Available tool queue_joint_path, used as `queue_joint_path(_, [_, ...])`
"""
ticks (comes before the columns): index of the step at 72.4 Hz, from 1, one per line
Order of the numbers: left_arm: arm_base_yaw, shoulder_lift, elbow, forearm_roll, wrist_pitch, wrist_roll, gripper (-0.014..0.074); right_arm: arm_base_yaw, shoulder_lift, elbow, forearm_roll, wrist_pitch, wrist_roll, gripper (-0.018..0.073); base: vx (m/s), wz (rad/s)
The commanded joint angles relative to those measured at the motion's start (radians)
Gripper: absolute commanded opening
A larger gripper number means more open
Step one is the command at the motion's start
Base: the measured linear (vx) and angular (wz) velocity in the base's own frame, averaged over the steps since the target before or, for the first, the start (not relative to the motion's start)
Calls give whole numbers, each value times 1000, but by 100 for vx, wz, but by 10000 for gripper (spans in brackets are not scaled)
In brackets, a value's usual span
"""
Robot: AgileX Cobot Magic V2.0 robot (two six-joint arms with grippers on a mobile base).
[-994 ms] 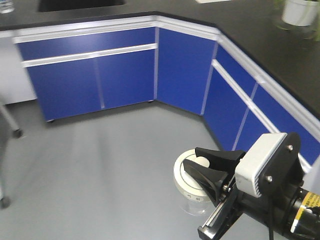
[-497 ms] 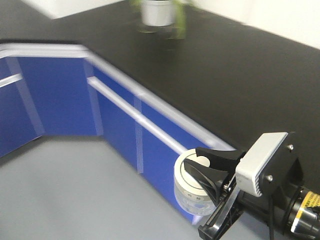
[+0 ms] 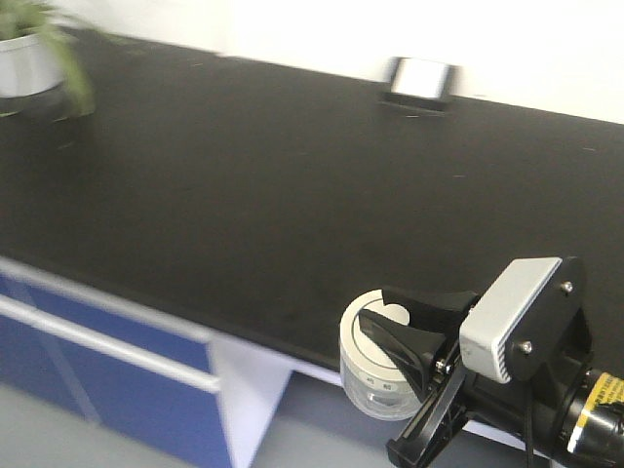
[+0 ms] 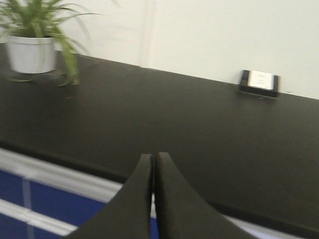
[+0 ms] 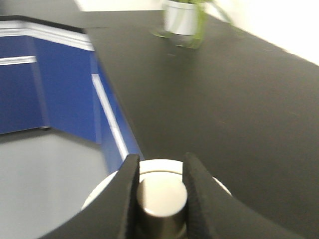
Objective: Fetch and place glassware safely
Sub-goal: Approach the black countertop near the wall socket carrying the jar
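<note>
Slippage is worrying me: right pincer is clamping only the cream-white lid knob of the squat clear glass jar.

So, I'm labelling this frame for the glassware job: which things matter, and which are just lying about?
In the job: glass jar, right gripper clamped on its lid knob, black countertop probably for setting it down.
Just about: potted plant, small black device, blue cabinets, left gripper shut, empty.

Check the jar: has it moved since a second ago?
Yes. The jar, held in the right gripper, swung right: from over the floor to the black countertop edge.
</note>
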Motion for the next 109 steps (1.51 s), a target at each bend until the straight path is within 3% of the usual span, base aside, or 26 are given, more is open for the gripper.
queue_joint_path(1, [-6, 13, -26, -8, -74, -5, -7, 0, -11, -33, -8, -96, -6, -1, 18, -71])
queue_joint_path(49, [-6, 13, -26, -8, -74, -5, -7, 0, -11, -33, -8, -95, -6, -1, 13, -51])
queue_joint_path(109, [-6, 13, -26, -8, -74, -5, -7, 0, -11, -33, -8, -95, -6, -1, 3, -5])
